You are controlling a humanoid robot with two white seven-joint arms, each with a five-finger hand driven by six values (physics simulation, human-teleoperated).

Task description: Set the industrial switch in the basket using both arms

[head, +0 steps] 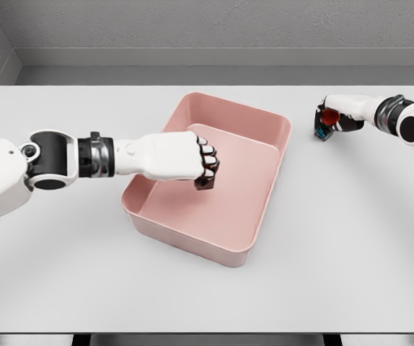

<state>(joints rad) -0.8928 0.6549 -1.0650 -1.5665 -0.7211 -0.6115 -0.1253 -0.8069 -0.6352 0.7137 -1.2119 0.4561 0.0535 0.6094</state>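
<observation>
1. Locate the industrial switch (327, 124): in the left fist, above the basket (283, 148) interior.
2. Check the right hand (337, 115): closed around a different object from the right side, fingers curled over its top, red part of the object showing between them. Cannot tell whether the object rests on the worktop or is just clear of it.
3. Check the left hand (182, 157): curled into a fist above the basket interior near its left wall, dark fingertips (207, 173) tucked under. Holds the switch; its dark body shows beneath the fingers.
4. Judged step in hand: placing the switch in the basket with the left hand.
5. To do it well: keep the grip firm, lower onto the basket floor, then release.
6. Keep the right hand clear of the left fist, avoiding a collision inside the basket.
7. Materials and shapes:
   - Basket: pink, rectangular, rounded corners, smooth matt walls, looks like rigid plastic, set askew to the worktop edges.
   - Switch: small, blocky, dark body, probably hard.
   - Worktop: flat, plain, pale grey.
</observation>
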